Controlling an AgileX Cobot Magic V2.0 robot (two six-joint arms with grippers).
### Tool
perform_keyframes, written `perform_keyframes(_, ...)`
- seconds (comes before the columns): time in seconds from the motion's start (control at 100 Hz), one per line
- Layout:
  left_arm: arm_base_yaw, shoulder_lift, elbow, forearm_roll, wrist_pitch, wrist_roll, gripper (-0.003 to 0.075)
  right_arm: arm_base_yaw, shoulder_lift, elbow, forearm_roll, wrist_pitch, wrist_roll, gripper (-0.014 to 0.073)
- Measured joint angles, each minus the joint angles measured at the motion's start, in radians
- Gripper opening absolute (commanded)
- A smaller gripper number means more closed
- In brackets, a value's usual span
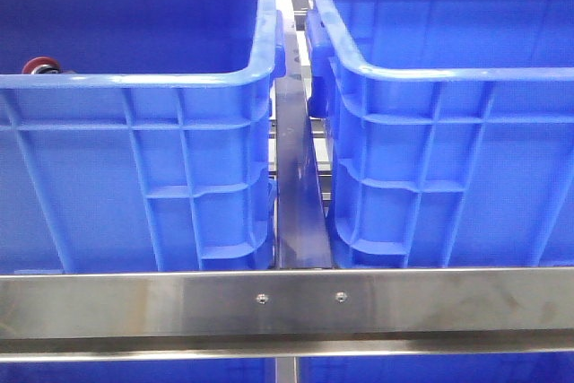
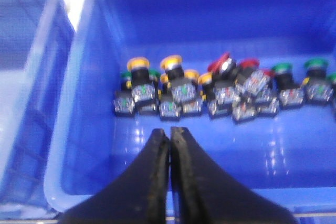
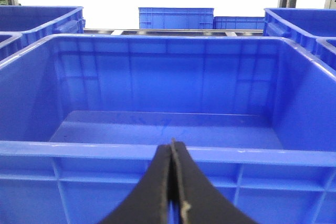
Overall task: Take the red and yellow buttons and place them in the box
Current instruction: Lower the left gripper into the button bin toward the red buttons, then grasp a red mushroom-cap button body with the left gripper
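Observation:
In the left wrist view a blue crate (image 2: 79,145) holds a row of push buttons. Yellow-capped ones (image 2: 171,62) lie at one end, red-capped ones (image 2: 220,65) in the middle, green-capped ones (image 2: 282,68) at the other end. My left gripper (image 2: 170,131) is shut and empty, hovering over the bare crate floor short of the row. In the front view one red cap (image 1: 39,66) peeks over the left crate's rim (image 1: 134,78). My right gripper (image 3: 172,144) is shut and empty, just outside the near wall of an empty blue crate (image 3: 168,153). Neither gripper shows in the front view.
In the front view two big blue crates stand side by side, the right one (image 1: 448,73) beside the left, with a narrow gap and a metal rail (image 1: 296,186) between them. A steel bar (image 1: 287,302) runs across the front. More blue crates (image 3: 176,18) stand behind.

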Motion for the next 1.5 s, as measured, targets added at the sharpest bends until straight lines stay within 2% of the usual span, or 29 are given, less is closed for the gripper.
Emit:
perform_keyframes(0.06, 0.000, 0.026, 0.000, 0.000, 0.002, 0.000, 0.0041, 0.000, 0.000, 0.000, 0.000, 0.000, 0.000, -0.0067)
perform_keyframes(0.13, 0.000, 0.046, 0.000, 0.000, 0.002, 0.008, 0.0143, 0.000, 0.000, 0.000, 0.000, 0.000, 0.000, -0.0067)
perform_keyframes(0.28, 0.000, 0.060, 0.000, 0.000, 0.002, 0.024, 0.0496, 0.000, 0.000, 0.000, 0.000, 0.000, 0.000, -0.0067)
perform_keyframes(0.32, 0.000, 0.060, 0.000, 0.000, 0.002, 0.024, 0.0563, 0.000, 0.000, 0.000, 0.000, 0.000, 0.000, -0.0067)
perform_keyframes(0.37, 0.000, 0.060, -0.001, 0.000, 0.002, 0.026, 0.0598, 0.000, 0.000, 0.000, 0.000, 0.000, 0.000, -0.0067)
perform_keyframes(0.64, 0.000, 0.076, -0.002, -0.007, -0.028, 0.033, 0.0597, 0.000, 0.000, 0.000, 0.000, 0.000, 0.000, -0.0067)
perform_keyframes(0.84, 0.000, 0.225, -0.053, -0.101, -0.004, 0.132, 0.0597, 0.000, 0.000, 0.000, 0.000, 0.000, 0.000, -0.0067)
perform_keyframes(1.0, 0.000, 0.405, -0.145, -0.240, -0.002, 0.183, 0.0598, 0.000, 0.000, 0.000, 0.000, 0.000, 0.000, -0.0067)
perform_keyframes(1.31, 0.000, 0.694, -0.297, -0.662, -0.012, 0.258, 0.0597, 0.000, 0.000, 0.000, 0.000, 0.000, 0.000, -0.0067)
perform_keyframes(1.5, 0.000, 0.780, -0.316, -0.740, -0.030, 0.276, 0.0595, 0.000, 0.000, 0.000, 0.000, 0.000, 0.000, -0.0067)
